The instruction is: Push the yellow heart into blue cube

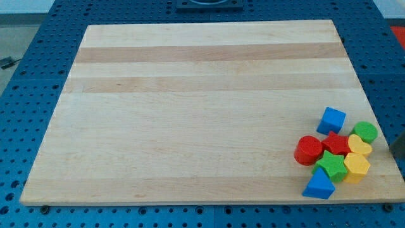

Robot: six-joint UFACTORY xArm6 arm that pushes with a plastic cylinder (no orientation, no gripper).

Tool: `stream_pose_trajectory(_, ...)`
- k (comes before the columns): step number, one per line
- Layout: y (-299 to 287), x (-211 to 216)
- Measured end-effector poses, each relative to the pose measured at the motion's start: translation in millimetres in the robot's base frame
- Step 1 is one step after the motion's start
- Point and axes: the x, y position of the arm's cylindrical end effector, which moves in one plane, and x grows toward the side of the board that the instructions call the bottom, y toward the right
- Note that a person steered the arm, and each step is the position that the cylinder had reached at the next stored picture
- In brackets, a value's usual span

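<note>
Pale wooden board (190, 107) on blue pegboard table (38, 69); tip barely seen

1. My tip (400, 154) barely shows: only a dark sliver at the view's right edge, just right of the yellow heart (360, 145); the rest of the rod is cut off.
2. The red star (336, 142) is partly covered by the blocks crowding around it.
3. The yellow heart's lower part is hidden behind the yellow hexagon (357, 167).
4. A dark fixture (207, 4) above the tabletop (190, 114) is cut by the view's top edge.
</note>
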Motion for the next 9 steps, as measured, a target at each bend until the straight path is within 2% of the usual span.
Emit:
stream_pose_trajectory(1, -19.1, 12.4)
stream_pose_trajectory(4, -42.9, 1.3)
stream_pose_trajectory(7, -54.0, -33.6)
stream_pose_trajectory(9, -91.8, -49.1)
